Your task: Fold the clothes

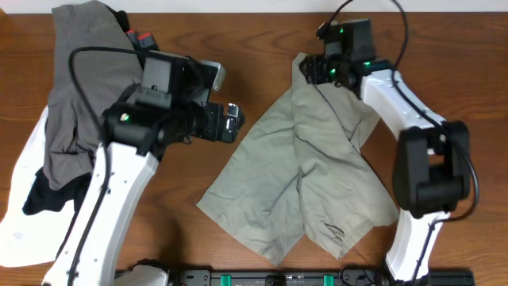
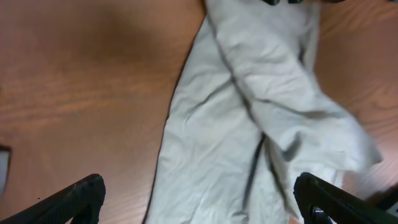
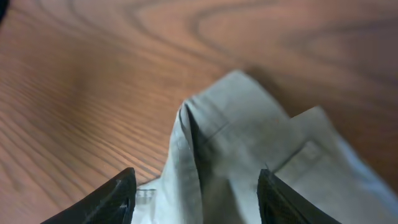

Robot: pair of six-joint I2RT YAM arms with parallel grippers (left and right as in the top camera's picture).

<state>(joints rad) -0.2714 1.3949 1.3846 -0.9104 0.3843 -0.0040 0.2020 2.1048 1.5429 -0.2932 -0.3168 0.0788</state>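
The khaki-tan shorts [image 1: 309, 167] lie crumpled on the wooden table, waistband end at the back right, both legs spread toward the front. My right gripper [image 1: 311, 70] is open over the waistband corner; in the right wrist view its fingers [image 3: 199, 199] straddle a raised fold of the shorts [image 3: 249, 143]. My left gripper [image 1: 236, 119] is open and empty, just left of the shorts' left edge. In the left wrist view its fingers [image 2: 199, 202] are wide apart with the shorts [image 2: 249, 124] lying ahead of and between them.
A pile of other garments lies at the far left: a grey one [image 1: 75, 87] on top, black [image 1: 48, 195] and white [image 1: 20, 206] cloth beneath, partly under my left arm. A dark rail [image 1: 278, 278] runs along the table's front edge.
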